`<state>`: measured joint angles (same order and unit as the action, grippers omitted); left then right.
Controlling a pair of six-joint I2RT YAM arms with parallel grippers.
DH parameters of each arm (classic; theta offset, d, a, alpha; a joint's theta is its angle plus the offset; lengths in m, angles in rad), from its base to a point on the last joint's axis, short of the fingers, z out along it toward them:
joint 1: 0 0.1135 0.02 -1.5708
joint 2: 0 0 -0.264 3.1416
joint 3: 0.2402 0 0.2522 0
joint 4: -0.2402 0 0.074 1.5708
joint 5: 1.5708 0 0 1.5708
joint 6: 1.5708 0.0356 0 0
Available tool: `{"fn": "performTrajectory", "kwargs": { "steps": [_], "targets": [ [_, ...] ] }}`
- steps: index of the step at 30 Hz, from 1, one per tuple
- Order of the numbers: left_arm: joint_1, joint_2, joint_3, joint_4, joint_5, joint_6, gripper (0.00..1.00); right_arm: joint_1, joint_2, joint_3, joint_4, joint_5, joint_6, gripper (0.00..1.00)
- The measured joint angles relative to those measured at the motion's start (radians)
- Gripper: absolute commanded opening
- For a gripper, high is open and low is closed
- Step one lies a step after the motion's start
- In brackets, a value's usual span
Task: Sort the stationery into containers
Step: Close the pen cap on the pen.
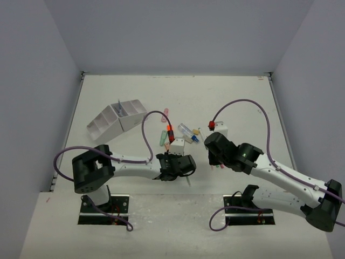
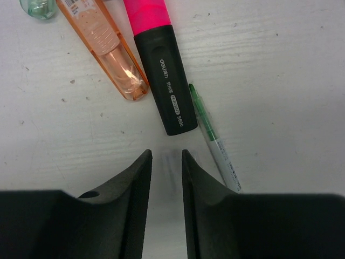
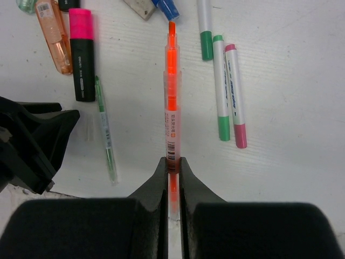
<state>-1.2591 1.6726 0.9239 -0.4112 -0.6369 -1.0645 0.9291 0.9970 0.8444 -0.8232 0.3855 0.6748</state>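
My right gripper (image 3: 172, 160) is shut on a thin orange marker (image 3: 171, 97), which points away from it well above the table. My left gripper (image 2: 166, 154) is low over the table with its jaws narrowly apart. A small clear piece (image 2: 171, 161) lies blurred between its fingertips, with a gap on each side. Just ahead lie a pink-and-black highlighter (image 2: 167, 81), a thin green pen (image 2: 213, 135) and an orange translucent pen (image 2: 108, 48). Two white compartment trays (image 1: 116, 121) stand at the back left, away from both grippers (image 1: 190, 164) (image 1: 212, 156).
Right of the held marker lie two green-ended white markers (image 3: 205, 27) (image 3: 220, 86) and a pink-ended one (image 3: 234, 91). A blue piece (image 3: 168, 8) sits at the top edge. The left gripper's black body (image 3: 32, 140) is close on the left. White walls enclose the table.
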Motion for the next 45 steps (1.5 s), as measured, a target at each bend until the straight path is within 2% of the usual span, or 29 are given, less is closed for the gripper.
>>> {"fn": "performTrajectory", "kwargs": {
  "steps": [9,12,17,19,24,27,32,35,39,43,45],
  "targets": [
    [0.0,0.039,0.003,0.0,0.001,-0.012,0.28,0.0,-0.01,-0.004,-0.001,0.0,0.0,0.0],
    [0.0,0.043,0.003,0.0,0.001,-0.018,0.18,0.0,-0.011,-0.004,-0.001,0.0,0.0,0.0],
    [-0.003,0.051,0.003,0.001,0.001,-0.024,0.12,0.0,-0.013,-0.007,-0.001,0.0,-0.001,0.0],
    [-0.008,0.051,0.001,0.001,0.001,-0.028,0.02,0.0,-0.019,-0.011,-0.002,0.0,-0.001,0.0],
    [-0.019,0.046,-0.007,0.002,-0.011,-0.054,0.0,0.0,-0.053,-0.015,-0.001,-0.005,-0.007,0.0],
    [-0.02,0.011,-0.03,-0.033,-0.021,-0.073,0.0,-0.001,-0.091,-0.041,0.052,-0.062,-0.042,0.0],
    [-0.02,-0.151,-0.041,-0.087,-0.08,-0.035,0.0,-0.001,-0.16,-0.167,0.268,-0.302,-0.087,0.0],
    [-0.017,-0.354,-0.044,0.007,-0.132,0.079,0.0,-0.001,-0.201,-0.268,0.46,-0.444,-0.089,0.0],
    [0.049,-0.607,-0.128,0.346,-0.133,0.242,0.0,-0.001,-0.281,-0.367,0.672,-0.576,-0.07,0.0],
    [0.199,-0.717,-0.223,0.639,-0.065,0.322,0.0,-0.001,-0.322,-0.371,0.797,-0.638,-0.051,0.0],
    [0.214,-0.725,-0.256,0.746,-0.018,0.346,0.0,0.0,-0.33,-0.371,0.842,-0.663,-0.043,0.0]
  ]
}}
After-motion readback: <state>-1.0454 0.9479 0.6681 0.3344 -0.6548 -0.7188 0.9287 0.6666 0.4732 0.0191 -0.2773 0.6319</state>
